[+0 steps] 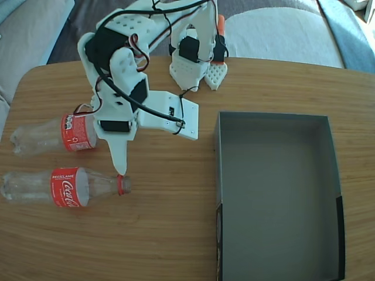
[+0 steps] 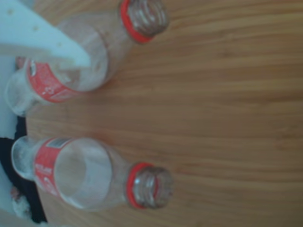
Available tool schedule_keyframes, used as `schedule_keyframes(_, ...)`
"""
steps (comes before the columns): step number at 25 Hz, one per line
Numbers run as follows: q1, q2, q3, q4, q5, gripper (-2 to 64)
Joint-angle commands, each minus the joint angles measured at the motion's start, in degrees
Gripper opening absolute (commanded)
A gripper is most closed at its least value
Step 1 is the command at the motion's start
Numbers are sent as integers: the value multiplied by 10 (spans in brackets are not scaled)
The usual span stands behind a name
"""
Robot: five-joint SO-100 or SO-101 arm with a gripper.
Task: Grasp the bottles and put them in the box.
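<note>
The wooden table (image 1: 176,234) is filling most of the fixed view, running from nine o'clock across to three. The grey box (image 1: 279,193) is sitting at about four o'clock on it, open side up, with nothing lying in it. The white arm (image 1: 126,76) is reaching down from twelve o'clock toward nine, crossing over the upper bottle.

Two bottles are lying on their sides at nine o'clock, well apart from the box, necks pointing toward it. The upper bottle (image 1: 55,134) is partly hidden under the arm; the lower bottle (image 1: 64,186) is lying clear just below it.

The gripper (image 1: 119,167) is pointing down between the two, and one white finger (image 1: 119,155) is ending just above the lower bottle's red neck ring, perhaps touching it. In the wrist view, that finger (image 2: 42,42) is crossing in front of one bottle (image 2: 94,47) at eleven o'clock, while the other bottle (image 2: 90,177) is lying at seven o'clock. I cannot tell whether the fingers are apart or together, since only one is showing. Neither bottle is being held.
</note>
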Motion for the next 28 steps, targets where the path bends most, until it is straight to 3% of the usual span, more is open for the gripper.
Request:
schedule_keyframes(1,7,3,-33,-6,1,452)
schedule_keyframes(8,19,-54,-44,-40,-5,452)
schedule_keyframes(17,31,-177,-152,-36,-6,452)
schedule_keyframes(28,15,-243,-243,-33,-37,451)
